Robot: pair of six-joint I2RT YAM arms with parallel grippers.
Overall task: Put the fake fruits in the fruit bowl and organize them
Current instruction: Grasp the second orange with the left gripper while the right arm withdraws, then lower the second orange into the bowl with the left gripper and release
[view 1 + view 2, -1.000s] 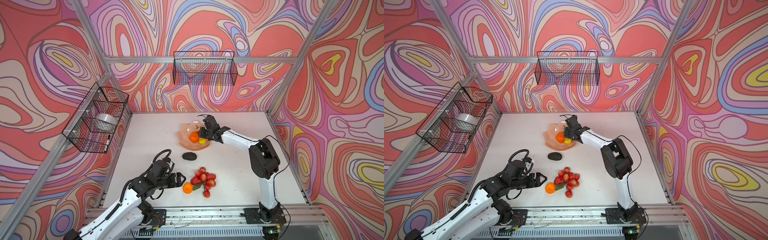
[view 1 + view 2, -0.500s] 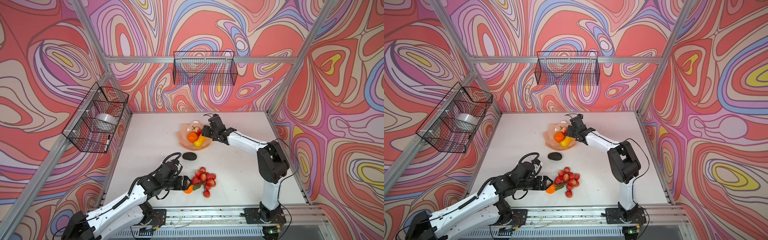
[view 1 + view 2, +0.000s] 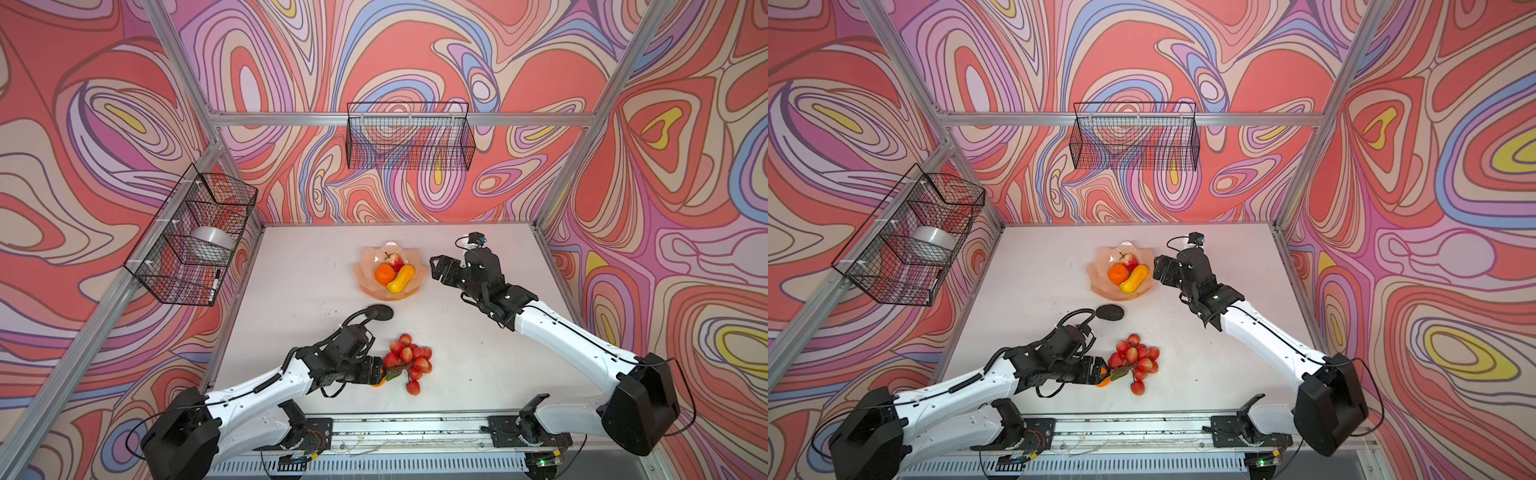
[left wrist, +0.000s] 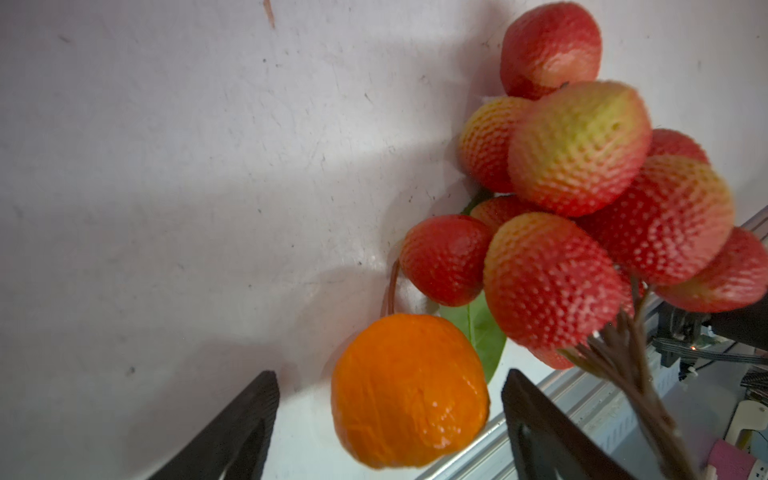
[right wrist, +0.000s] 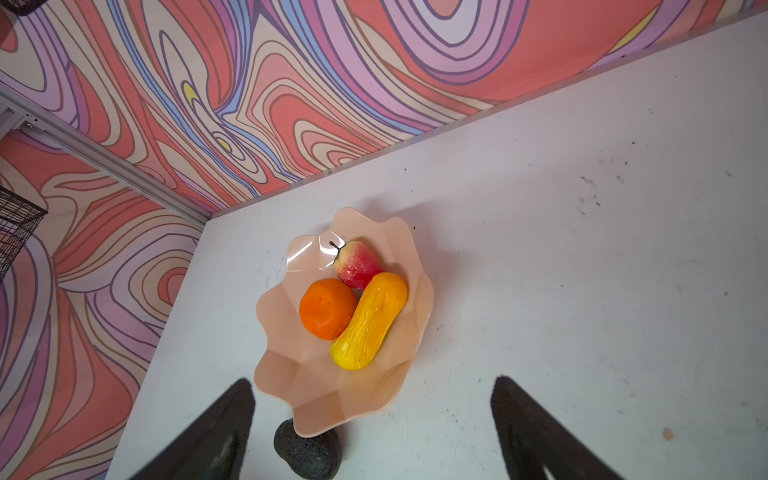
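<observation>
Apple [image 3: 394, 261], big orange [image 3: 385, 274] and yellow fruit [image 3: 401, 278] lie packed together in the bowl [image 3: 368, 287], likely to leave room. Just beside the bowl the right gripper [image 3: 437, 268] hangs spread and empty. Well away from the bowl, the left gripper [image 4: 390, 374], spread, straddles the small orange [image 4: 409, 390] without pinching it; berries [image 4: 582, 199] crowd it. Avocado [image 3: 1110, 311] lies near the bowl.

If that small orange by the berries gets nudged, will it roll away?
Probably: the small orange looks round on a flat table, so it may roll. Its glossy skin might slip in the tool. The berries beside it could block it.
</observation>
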